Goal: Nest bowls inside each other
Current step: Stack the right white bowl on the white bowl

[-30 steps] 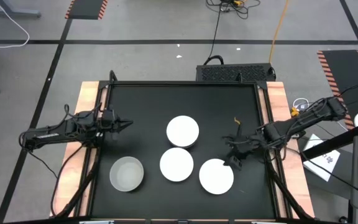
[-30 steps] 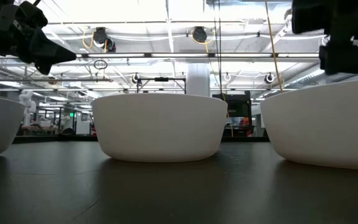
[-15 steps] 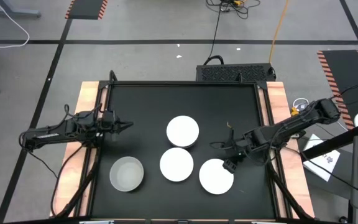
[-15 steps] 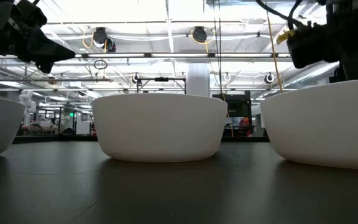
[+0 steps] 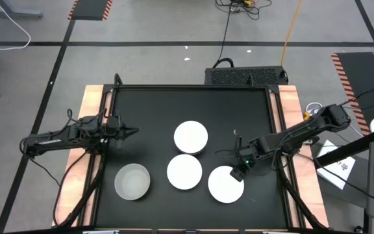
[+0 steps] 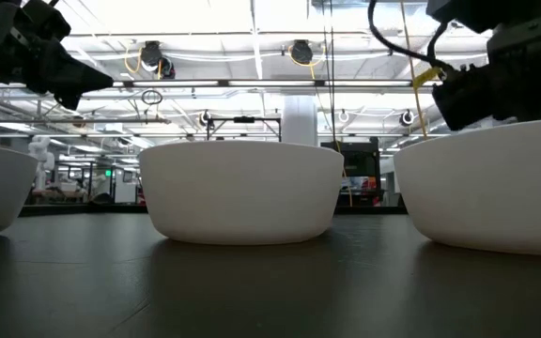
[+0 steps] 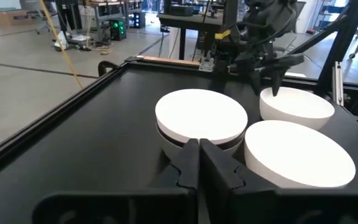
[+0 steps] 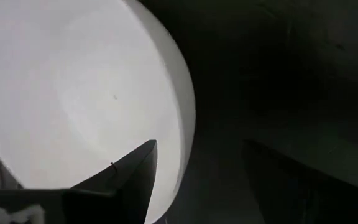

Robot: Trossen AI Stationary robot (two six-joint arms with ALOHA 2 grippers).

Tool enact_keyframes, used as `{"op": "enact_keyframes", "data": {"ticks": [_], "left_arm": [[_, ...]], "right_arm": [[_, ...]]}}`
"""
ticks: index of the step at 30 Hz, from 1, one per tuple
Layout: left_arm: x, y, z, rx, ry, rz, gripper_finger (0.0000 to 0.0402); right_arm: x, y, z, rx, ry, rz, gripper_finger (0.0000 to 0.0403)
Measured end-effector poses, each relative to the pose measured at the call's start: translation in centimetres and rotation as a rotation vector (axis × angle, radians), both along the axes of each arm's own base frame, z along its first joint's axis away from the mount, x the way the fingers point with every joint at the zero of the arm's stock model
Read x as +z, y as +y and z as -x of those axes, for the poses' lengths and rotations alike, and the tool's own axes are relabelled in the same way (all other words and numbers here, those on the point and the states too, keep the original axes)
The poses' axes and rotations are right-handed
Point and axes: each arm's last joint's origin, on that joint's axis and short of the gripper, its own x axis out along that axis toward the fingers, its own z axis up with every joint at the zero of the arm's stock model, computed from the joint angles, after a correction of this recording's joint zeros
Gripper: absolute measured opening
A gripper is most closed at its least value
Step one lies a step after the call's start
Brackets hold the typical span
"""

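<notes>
Straddling the rim of the right white bowl (image 5: pixel 225 184) on the tabletop (image 5: pixel 148 110), the right hand (image 5: pixel 237 171) is seen open, one finger inside and one outside, while the left hand (image 5: pixel 132 130) is held closed near the left edge, well apart from the other bowls (image 5: pixel 191 137)

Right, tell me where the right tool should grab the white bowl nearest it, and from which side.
Grip the thin rim of the white bowl at its edge nearest the right tool, coming from above. The bowl sits upright and open, so one finger can go inside the wall and the other outside. The right wrist view shows the open tool already straddling that rim this way.
</notes>
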Motion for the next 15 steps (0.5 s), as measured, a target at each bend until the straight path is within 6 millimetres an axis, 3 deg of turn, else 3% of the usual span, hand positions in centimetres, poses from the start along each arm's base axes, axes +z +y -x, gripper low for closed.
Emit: {"op": "enact_keyframes", "data": {"ticks": [8,15], "left_arm": [[0.05,-0.07,-0.02,-0.026,-0.005,-0.002,0.0007],[0.03,-0.07,-0.03,-0.027,-0.003,-0.003,0.0022]], "right_arm": [[-0.47,-0.47,-0.37,-0.001,0.010,0.007,0.0224],[-0.33,-0.41,-0.73,0.020,-0.035,-0.004,0.0162]]}}
